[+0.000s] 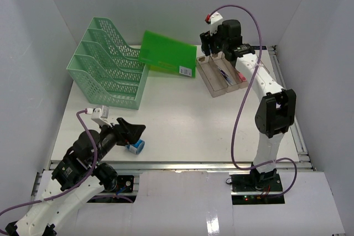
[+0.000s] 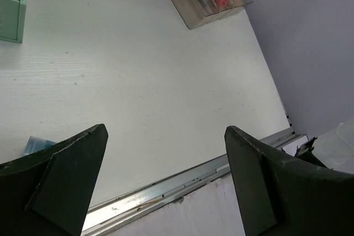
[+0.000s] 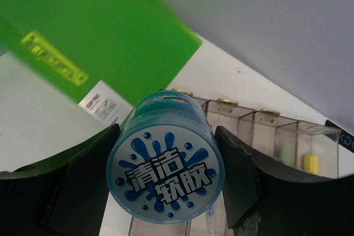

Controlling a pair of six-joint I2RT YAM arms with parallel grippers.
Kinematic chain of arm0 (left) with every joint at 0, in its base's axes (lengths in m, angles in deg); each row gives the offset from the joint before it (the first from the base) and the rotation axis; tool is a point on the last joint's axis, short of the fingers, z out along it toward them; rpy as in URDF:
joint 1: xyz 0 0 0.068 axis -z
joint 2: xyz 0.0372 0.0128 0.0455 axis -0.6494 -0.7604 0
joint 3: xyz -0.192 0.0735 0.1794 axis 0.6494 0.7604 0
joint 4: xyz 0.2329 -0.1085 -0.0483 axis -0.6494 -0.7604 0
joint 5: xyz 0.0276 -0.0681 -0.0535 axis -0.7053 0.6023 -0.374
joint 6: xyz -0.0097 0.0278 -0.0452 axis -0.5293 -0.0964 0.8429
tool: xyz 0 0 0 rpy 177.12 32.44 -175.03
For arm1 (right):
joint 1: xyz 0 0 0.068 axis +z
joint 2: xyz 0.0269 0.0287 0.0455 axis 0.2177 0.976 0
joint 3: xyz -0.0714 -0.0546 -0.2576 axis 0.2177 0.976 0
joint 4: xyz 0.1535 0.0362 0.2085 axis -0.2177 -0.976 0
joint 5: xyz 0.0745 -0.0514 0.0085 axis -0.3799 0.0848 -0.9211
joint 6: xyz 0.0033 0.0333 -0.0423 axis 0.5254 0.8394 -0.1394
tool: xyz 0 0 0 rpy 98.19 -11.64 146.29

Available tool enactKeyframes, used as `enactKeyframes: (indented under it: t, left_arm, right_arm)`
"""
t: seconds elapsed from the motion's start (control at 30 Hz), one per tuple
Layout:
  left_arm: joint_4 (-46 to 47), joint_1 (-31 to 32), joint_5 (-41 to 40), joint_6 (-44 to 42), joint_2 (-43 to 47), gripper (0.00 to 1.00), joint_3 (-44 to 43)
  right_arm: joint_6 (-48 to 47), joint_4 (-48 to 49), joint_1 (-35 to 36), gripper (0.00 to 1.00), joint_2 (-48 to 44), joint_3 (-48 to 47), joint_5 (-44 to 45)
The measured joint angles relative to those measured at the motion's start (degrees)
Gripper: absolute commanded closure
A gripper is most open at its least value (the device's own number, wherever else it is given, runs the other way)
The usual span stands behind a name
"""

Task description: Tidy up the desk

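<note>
Closest to me, my left hand (image 1: 131, 131) hangs high over the front left of the white surface (image 1: 193, 120). Its fingers (image 2: 72, 164) are spread wide and it holds nothing. A small blue tub (image 1: 135, 146) lies on its side on the surface below that hand. The surface is big and flat and fills the space between the white walls, with metal rails (image 2: 160, 189) along its edges.

Farther back on the left stands a mint green mesh rack (image 1: 108, 70). A bright green folder (image 1: 167, 53) leans next to it, at the back. To the right of the folder sits a clear tray (image 1: 206, 78) with slots, and pens (image 1: 224, 73) lie inside. My right hand (image 3: 166, 164) is up by the far left end of that tray, pinching a round blue tub (image 3: 165, 175) between its two fingers, lid facing the wrist camera
</note>
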Motion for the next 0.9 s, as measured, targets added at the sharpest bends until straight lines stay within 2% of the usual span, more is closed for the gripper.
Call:
enactKeyframes:
  t: [0.2,0.33,0.47,0.53,0.67,0.73,0.77,0.8,0.87,0.9]
  left_arm:
    - [0.0,0.0,0.1,0.0,-0.4,0.02,0.0]
    - [0.1,0.0,0.2,0.0,-0.8,0.02,0.0]
    - [0.4,0.0,0.2,-0.1,-1.3,0.02,0.0]
    - [0.7,0.0,0.3,-0.1,-1.5,0.02,0.0]
    - [1.0,0.0,0.4,-0.1,-1.6,0.02,0.0]
    - [1.1,0.0,0.4,-0.2,-1.7,0.02,0.0]
    - [1.1,0.0,0.4,-0.2,-1.7,0.02,0.0]
    - [1.2,0.0,0.4,-0.3,-1.8,0.02,0.0]
    - [1.2,0.0,0.4,-0.3,-2.0,0.02,0.0]
    - [1.2,0.0,0.4,-0.3,-2.2,0.02,0.0]
  right_arm:
    - [2.2,1.2,-2.5,0.92,12.4,-10.0,0.9]
    - [3.7,1.1,-3.4,0.91,18.7,-10.5,0.3]
    - [4.5,0.6,-4.2,0.83,21.6,-10.5,0.1]
    - [4.8,0.7,-4.5,0.68,21.9,-10.1,0.0]
    - [5.0,2.1,-4.6,0.27,21.9,-8.7,-0.3]
    - [5.0,2.4,-4.6,0.10,21.9,-7.4,-0.7]
    - [4.9,2.6,-4.6,0.04,21.9,-6.7,-1.0]
    - [4.7,2.8,-4.6,0.03,21.9,-6.3,-1.2]
    - [4.3,2.9,-4.7,0.10,21.4,-6.0,-2.0]
    - [4.1,2.8,-4.7,0.10,21.1,-5.9,-2.4]
